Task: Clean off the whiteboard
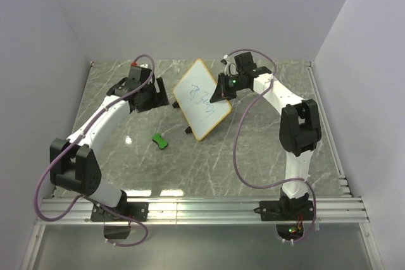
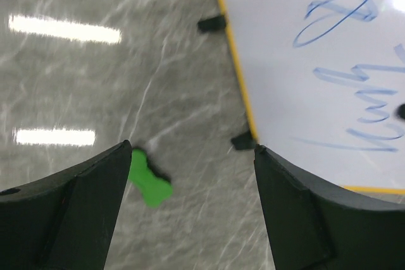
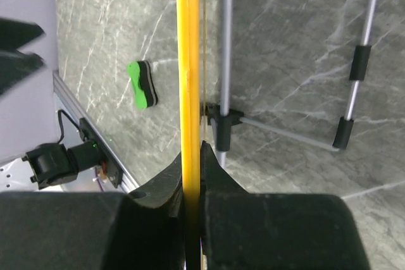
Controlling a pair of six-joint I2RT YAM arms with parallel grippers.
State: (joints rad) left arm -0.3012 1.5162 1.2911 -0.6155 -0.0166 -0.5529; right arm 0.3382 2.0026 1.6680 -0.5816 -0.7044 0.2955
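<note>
Surfaces: counter (image 1: 190, 169), grey veined stone-look, polished and mirroring lamps; whiteboard (image 1: 201, 99), smooth glossy white face, yellow-tan frame, satin metal stand rods (image 3: 226, 49) with black sleeves; eraser (image 1: 161, 141), matt green top over black pad; left gripper (image 2: 192, 151), matt black plastic.

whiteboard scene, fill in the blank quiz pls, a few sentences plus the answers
1. The right gripper is shut on the frame of the ____.
2. The scribbles on it are ____.
3. The eraser lying on the table is ____.
4. The left gripper is ____ and holds nothing.
Missing words: whiteboard; blue; green; open.
</note>
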